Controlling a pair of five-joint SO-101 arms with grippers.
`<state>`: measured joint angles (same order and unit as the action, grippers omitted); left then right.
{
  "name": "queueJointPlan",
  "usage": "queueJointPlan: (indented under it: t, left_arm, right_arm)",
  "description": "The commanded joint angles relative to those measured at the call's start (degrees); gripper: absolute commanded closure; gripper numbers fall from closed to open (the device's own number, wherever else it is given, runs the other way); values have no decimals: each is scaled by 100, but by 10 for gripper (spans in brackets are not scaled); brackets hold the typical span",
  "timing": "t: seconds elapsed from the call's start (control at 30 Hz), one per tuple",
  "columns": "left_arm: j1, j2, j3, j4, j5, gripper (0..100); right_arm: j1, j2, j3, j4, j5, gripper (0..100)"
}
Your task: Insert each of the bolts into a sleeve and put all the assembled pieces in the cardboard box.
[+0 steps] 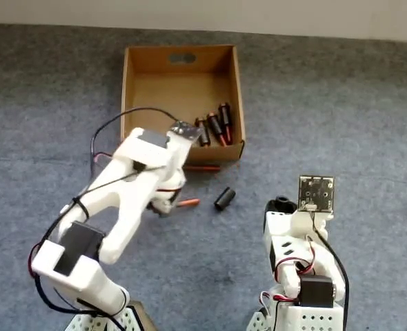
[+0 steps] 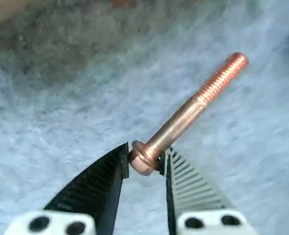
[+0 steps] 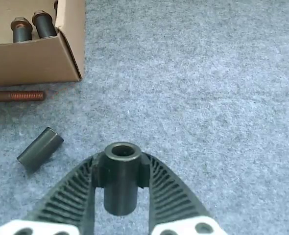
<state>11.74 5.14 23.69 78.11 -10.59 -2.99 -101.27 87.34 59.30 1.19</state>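
left hand [image 2: 145,152] pinches a copper bolt [image 2: 183,117] by its head, right hand [image 3: 121,161] clamps a black sleeve [image 3: 120,191].

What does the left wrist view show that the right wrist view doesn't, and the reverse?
Left wrist view adds: the left gripper shut on a copper bolt by its head, threaded end pointing away. Right wrist view adds: the right gripper shut on a black sleeve, bore facing the camera; a loose sleeve and a loose bolt on the grey carpet; a cardboard box corner with assembled pieces inside. Shared: the grey carpet.
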Motion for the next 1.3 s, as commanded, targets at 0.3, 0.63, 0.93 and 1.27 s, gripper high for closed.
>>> queueJointPlan:
  t: [0.3, 0.63, 0.93, 1.27]
  left_arm:
    - [-567, -321, 22, 62, -3648, 917]
    - [-593, -382, -391, 387, -3473, 812]
    - [-409, -312, -892, 1081, -352, 821]
    - [312, 189, -321, 949, 4334, 821]
  right_arm:
    - [40, -48, -31, 4, -35, 993]
    - [40, -48, -31, 4, -35, 993]
    - [40, -48, -31, 4, -35, 993]
    - [40, -48, -31, 4, -35, 993]
